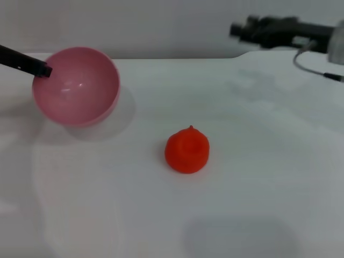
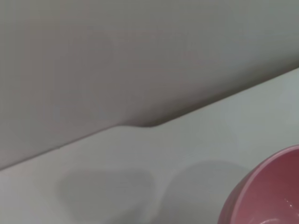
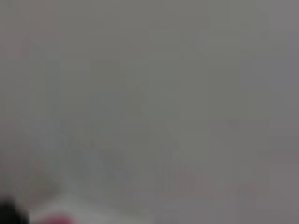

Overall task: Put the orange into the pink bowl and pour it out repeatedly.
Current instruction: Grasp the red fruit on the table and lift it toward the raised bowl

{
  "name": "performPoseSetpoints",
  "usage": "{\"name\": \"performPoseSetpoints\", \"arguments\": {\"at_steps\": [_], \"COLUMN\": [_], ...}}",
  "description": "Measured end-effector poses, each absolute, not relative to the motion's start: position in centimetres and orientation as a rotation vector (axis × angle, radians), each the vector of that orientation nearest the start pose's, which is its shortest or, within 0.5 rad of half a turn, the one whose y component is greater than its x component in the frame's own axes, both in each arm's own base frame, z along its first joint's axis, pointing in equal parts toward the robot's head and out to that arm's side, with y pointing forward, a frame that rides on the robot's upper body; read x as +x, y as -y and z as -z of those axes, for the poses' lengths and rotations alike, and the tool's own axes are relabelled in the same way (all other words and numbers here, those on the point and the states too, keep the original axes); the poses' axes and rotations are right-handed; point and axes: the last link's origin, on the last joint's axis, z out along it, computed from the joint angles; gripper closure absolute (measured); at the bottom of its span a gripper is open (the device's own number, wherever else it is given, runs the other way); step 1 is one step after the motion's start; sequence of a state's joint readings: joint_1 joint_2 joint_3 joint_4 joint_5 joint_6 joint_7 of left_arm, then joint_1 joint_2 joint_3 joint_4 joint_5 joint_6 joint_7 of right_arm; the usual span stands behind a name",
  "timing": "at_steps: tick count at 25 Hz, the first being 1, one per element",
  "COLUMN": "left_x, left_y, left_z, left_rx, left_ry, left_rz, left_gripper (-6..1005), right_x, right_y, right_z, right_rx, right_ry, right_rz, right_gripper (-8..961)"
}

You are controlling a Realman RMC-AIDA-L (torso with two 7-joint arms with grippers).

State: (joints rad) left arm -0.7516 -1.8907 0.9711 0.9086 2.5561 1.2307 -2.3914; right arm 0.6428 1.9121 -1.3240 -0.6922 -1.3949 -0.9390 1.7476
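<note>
The pink bowl (image 1: 75,86) is at the far left of the table, tipped so its empty inside faces the middle. My left gripper (image 1: 42,69) comes in from the left edge and is shut on the bowl's rim. In the left wrist view only a part of the bowl (image 2: 268,191) shows, in one corner. The orange (image 1: 187,151) rests on the white table (image 1: 258,161) near the middle, apart from the bowl and from both grippers. My right gripper (image 1: 243,29) hangs high at the far right, well away from the orange.
A grey wall (image 1: 161,27) runs behind the table's far edge. A grey cable (image 1: 312,67) loops down from the right arm at the far right.
</note>
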Motion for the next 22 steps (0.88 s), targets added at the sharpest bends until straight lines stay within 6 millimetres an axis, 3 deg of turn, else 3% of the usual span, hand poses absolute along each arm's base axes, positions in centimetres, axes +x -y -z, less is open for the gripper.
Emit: {"name": "performPoseSetpoints", "arguments": {"at_steps": [5,10,15,22], "left_x": [-25.0,-24.9,-24.8,-24.6], "left_y": [-44.0,-44.0,-43.9,-43.8], "left_z": [-9.3,-9.1,-8.6,-7.9], "left_rx": [-2.245,-2.251,-2.262,-2.275], "left_ry": [1.068,1.057,1.048,1.047], "left_rz": [-0.172,-0.173,-0.173,-0.177], "left_gripper": [956,956,956,956], "right_x": [17.9,15.7,13.9,13.8], "right_y": [-44.3,-43.7,-42.7,-41.5], "right_z": [0.0,2.3,3.8,5.8], "right_rx": [-2.58,-2.712,-2.79,-2.83], "right_ry": [-0.888,-0.842,-0.788,-0.759], "right_rz": [-0.266,0.082,0.118,0.193], "right_gripper": [393,394,396,398]}}
